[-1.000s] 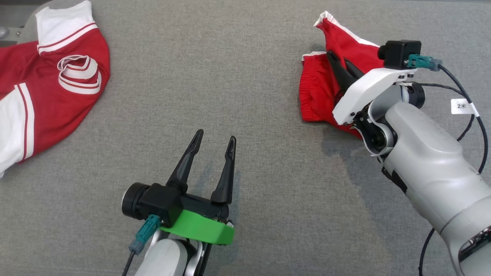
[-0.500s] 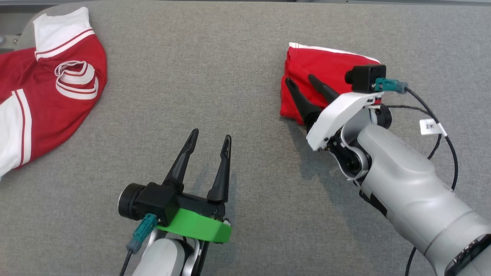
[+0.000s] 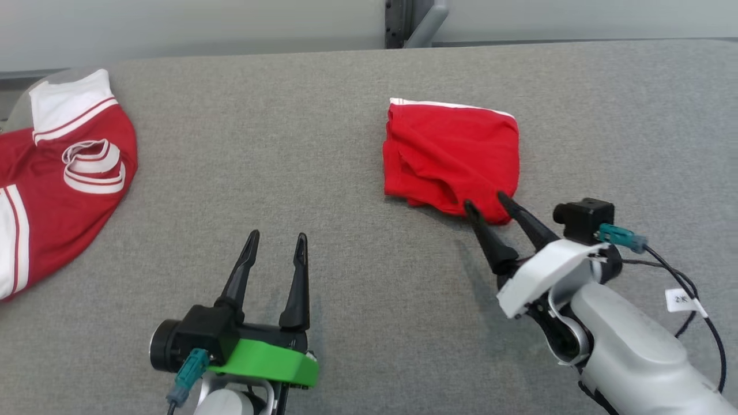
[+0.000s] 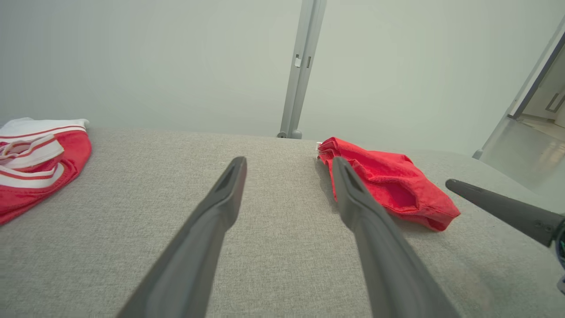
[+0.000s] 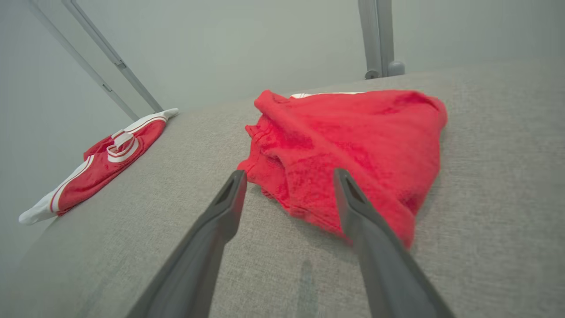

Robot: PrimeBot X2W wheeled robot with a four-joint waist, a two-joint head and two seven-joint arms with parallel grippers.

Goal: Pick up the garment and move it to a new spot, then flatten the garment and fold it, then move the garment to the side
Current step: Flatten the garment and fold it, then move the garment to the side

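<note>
Right pincer [image 3: 484, 199] gapes near the red garment [image 3: 452, 155]; cable tag [image 3: 680, 300] unreadable.

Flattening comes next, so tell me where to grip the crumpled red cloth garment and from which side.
Probably the bunched near-right corner of the crumpled red cloth garment, approached from the robot's side by the open right gripper, whose fingers point at it. The folds there stack thick above the grey fabric tabletop; the far white-trimmed edge looks flatter.
</note>
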